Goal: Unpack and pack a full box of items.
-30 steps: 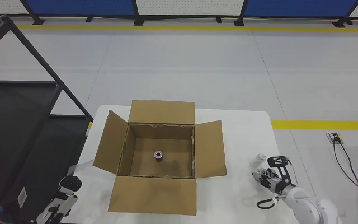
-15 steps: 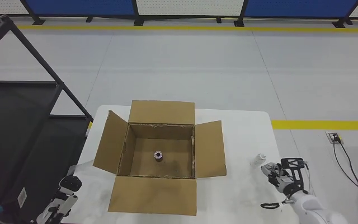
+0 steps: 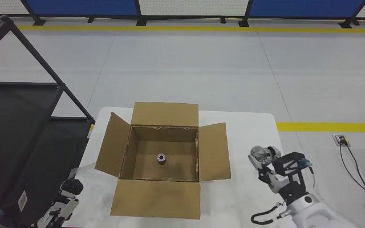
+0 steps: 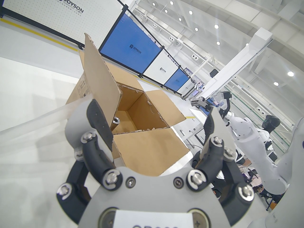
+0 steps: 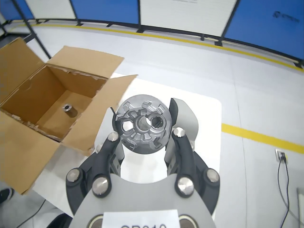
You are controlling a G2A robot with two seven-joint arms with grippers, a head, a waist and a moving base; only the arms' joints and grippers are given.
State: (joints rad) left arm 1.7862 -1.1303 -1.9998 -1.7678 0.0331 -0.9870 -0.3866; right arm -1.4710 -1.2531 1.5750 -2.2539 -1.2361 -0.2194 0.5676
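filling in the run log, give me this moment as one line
right gripper: shut on toothed metal disc, outside box | left gripper: open, empty | cardboard box: flaps open, small metal cylinder inside

Brown cardboard box (image 3: 214, 151), white table (image 3: 251, 128) — silver-grey metal disc (image 5: 144, 132) with spoked relief.

The white, round-cornered worktop (image 3: 251, 131) carries one open cardboard box (image 3: 157, 199) on its left part. All four flaps spread outward, the right flap reaching toward the worktop's middle.
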